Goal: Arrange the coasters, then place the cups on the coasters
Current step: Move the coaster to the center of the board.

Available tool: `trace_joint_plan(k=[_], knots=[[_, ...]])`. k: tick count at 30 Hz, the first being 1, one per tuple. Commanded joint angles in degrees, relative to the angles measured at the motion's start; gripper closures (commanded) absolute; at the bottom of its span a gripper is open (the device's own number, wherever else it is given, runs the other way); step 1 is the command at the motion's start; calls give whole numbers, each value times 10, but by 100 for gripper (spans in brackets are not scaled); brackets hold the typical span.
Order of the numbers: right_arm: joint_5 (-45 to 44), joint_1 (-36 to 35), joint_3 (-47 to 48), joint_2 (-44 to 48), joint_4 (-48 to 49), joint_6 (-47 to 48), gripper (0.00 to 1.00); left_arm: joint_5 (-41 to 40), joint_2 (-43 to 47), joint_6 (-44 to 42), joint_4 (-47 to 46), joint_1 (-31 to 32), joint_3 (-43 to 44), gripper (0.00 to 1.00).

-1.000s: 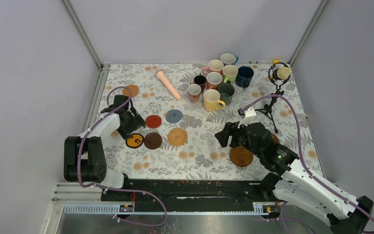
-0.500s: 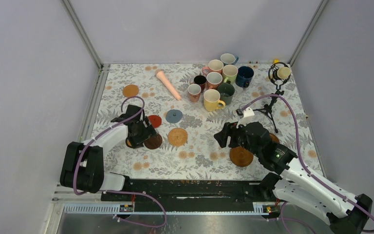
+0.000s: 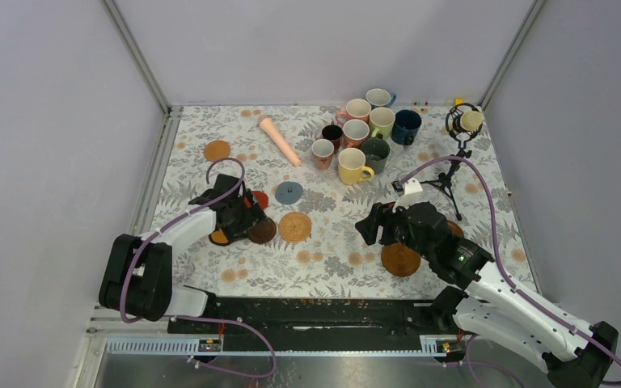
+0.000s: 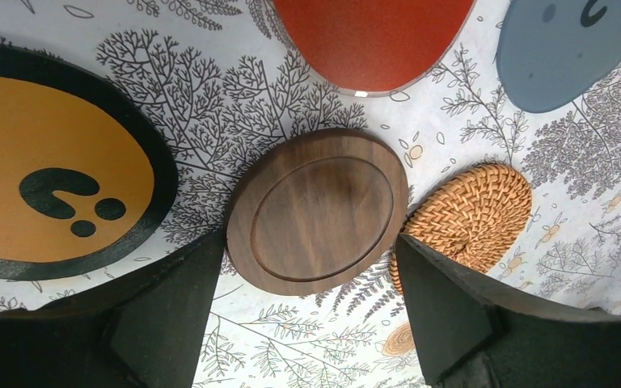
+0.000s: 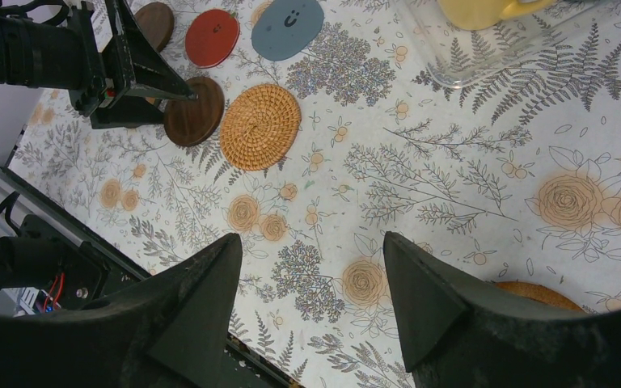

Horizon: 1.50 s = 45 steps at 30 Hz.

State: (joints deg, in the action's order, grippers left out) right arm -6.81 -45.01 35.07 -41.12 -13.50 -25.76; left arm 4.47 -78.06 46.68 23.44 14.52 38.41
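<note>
My left gripper (image 4: 309,242) is open, low over the table, its fingers either side of the near edge of a dark brown coaster (image 4: 319,212) (image 3: 261,231). Around that one lie a black coaster with a yellow face (image 4: 48,178), a red coaster (image 4: 372,40), a grey-blue coaster (image 4: 566,48) and a tan woven coaster (image 4: 469,214) (image 3: 295,227). An orange wood coaster (image 3: 217,150) lies far left. The cups (image 3: 364,129) cluster at the back, the yellow cup (image 3: 352,166) nearest. My right gripper (image 5: 311,242) (image 3: 369,226) hangs open and empty above bare tablecloth, beside a brown wooden coaster (image 3: 400,259).
A long pink stick (image 3: 279,140) lies left of the cups. A black tripod microphone (image 3: 457,153) stands at the back right, close to my right arm. Metal frame posts and grey walls close the table in on three sides.
My left arm has swung right, from over the black and yellow coaster to the dark brown one, and its jaws have widened a little. The right arm has not moved.
</note>
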Motion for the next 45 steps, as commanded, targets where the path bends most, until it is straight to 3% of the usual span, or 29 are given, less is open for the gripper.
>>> trace_joint_plan(k=[1,8,13,17,22,28,36,41,45], knots=[[-4,-3,9,2,8,3,28,-50,14,11,30,3,17,20],[-3,-3,4,6,9,4,28,-140,46,-27,89,-14,106,21],[-4,-3,5,12,6,4,28,-135,15,-54,95,-87,147,25],[-6,-3,3,13,5,6,28,-78,-13,-72,41,-170,162,25],[0,-3,7,5,5,7,28,-10,-90,-54,-20,-226,229,21],[-14,-3,17,-8,-4,22,28,87,-213,-23,-81,-270,347,34],[-20,-3,31,-49,-4,34,27,191,-365,-12,-124,-283,506,36],[-25,-3,54,-77,-12,41,27,205,-442,-4,-107,-283,583,36],[-31,-2,61,-85,-17,44,27,198,-480,1,-96,-283,596,36]])
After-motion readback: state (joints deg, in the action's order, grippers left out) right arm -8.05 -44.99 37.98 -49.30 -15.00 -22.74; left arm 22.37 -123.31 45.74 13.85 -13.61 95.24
